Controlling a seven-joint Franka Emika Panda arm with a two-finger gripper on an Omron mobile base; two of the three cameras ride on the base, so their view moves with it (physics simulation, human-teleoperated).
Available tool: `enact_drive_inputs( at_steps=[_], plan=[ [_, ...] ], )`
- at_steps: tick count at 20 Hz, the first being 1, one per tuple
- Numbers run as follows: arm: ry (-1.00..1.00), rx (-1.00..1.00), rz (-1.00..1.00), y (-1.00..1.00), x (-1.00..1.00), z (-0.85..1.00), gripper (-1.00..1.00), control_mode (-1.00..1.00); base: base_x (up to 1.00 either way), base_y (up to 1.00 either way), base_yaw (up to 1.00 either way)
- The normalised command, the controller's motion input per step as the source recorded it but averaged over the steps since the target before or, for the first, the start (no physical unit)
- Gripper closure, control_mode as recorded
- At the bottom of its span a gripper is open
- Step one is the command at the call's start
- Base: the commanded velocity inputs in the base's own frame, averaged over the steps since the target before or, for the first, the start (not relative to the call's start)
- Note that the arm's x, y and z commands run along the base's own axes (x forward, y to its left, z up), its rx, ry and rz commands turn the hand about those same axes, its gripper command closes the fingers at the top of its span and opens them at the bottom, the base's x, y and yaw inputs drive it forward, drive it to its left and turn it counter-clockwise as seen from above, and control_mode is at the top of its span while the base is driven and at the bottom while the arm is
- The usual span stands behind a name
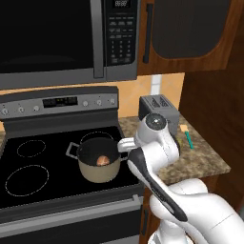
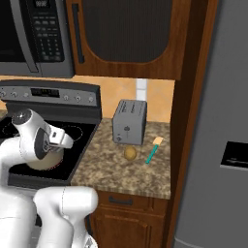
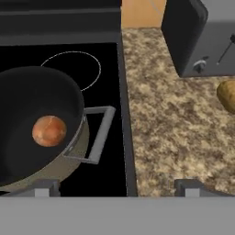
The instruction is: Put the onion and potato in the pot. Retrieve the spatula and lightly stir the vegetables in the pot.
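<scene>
The orange-brown onion (image 3: 49, 131) lies on the dark floor of the beige pot (image 3: 77, 150), which stands on the stove's front right burner (image 1: 97, 174). The onion (image 1: 102, 160) also shows inside the pot from the left base. My gripper (image 3: 117, 189) hovers open above the pot's right loop handle (image 3: 98, 134), at the stove's edge, with nothing between its fingertips (image 3: 45, 188). The yellowish-tan potato (image 2: 130, 153) rests on the granite counter in front of the toaster. The teal-handled spatula (image 2: 152, 152) lies just right of the potato, its tan head pointing to the wall.
A silver toaster (image 2: 130, 121) stands at the back of the counter (image 2: 116, 172). A microwave (image 1: 62, 38) hangs over the stove, whose control panel (image 1: 57, 104) rises behind the burners. A tall wooden panel (image 2: 191, 121) closes the counter's right end.
</scene>
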Motion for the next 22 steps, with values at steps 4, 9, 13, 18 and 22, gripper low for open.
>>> enact_drive_inputs(
  at_steps=[4, 9, 13, 18, 22],
  plan=[
    [0.01, 0.0, -0.03, -1.0, -0.01, 0.38, -1.0, -1.0, 0.0, 0.0, 0.0],
    [0.1, 0.0, -0.04, -1.0, 0.13, 0.14, -1.0, -1.0, 0.0, 0.0, 0.0],
    [0.22, 0.0, -0.07, -1.0, 0.56, 0.0, -1.0, -1.0, 0.0, 0.0, 0.0],
    [0.22, 0.0, -0.02, -1.0, 0.9, -0.04, -1.0, -1.0, 0.0, 0.0, 0.0],
    [0.33, 0.0, 0.0, -0.66, 1.0, -0.42, -1.0, -1.0, 0.0, 0.0, 0.0]
  ],
)
